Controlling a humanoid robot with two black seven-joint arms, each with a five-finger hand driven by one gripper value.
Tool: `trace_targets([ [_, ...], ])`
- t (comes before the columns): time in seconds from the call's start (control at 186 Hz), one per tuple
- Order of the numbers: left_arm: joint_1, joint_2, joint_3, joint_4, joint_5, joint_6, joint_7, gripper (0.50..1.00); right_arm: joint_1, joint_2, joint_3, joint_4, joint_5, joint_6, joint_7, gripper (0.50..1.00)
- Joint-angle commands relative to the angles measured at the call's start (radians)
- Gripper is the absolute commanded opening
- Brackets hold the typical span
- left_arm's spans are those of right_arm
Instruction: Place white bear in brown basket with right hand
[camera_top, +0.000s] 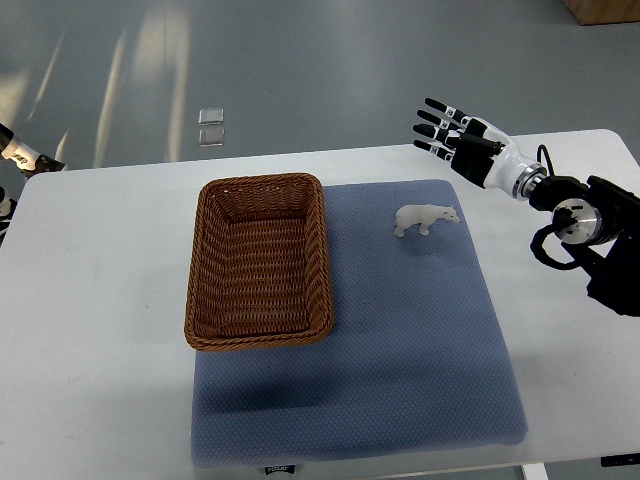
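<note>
The right hand (450, 135) hovered over the table's far edge with its fingers (436, 104) stretched out and spread, pointing toward ten o'clock, and it held nothing. Its arm came in from the picture's right edge, the black wrist joint and cabling lying over the white table (90, 270). The hand touched neither the bear nor the mat.

The white bear (426, 217) stood upright on its four legs on the blue mat (420, 340), at about seven o'clock from the hand and near it but clearly apart, its head turned toward three o'clock. Nothing lay between the hand and the bear.

The brown basket (259, 262) sat on the left part of the mat, at nine o'clock from the bear with a strip of bare mat between them. It was a rectangular woven basket, its long side running from twelve to six o'clock, and its inside held nothing.

At the picture's left edge, around ten o'clock from the basket, a small part of the left arm (22, 156) showed at the table's corner; whether its fingers were spread or curled could not be told. Beyond the table, at twelve o'clock from the basket, two small clear squares (211, 125) lay on the grey floor (330, 60).
</note>
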Motion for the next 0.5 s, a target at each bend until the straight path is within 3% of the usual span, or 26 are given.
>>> trace_targets([
  [0.0,0.000,0.000,-0.001,-0.001,0.000,0.000,0.000,1.000,0.004,-0.001,0.005,-0.001,-0.002,-0.022,0.001,0.928],
  [0.371,0.000,0.000,0.000,0.005,-0.003,0.000,-0.002,1.000,0.006,-0.014,-0.020,0.000,-0.028,-0.022,-0.001,0.928],
  [0.494,0.000,0.000,0.000,0.005,-0.003,0.000,-0.002,1.000,0.009,-0.004,-0.015,0.005,-0.146,-0.004,0.004,0.926],
])
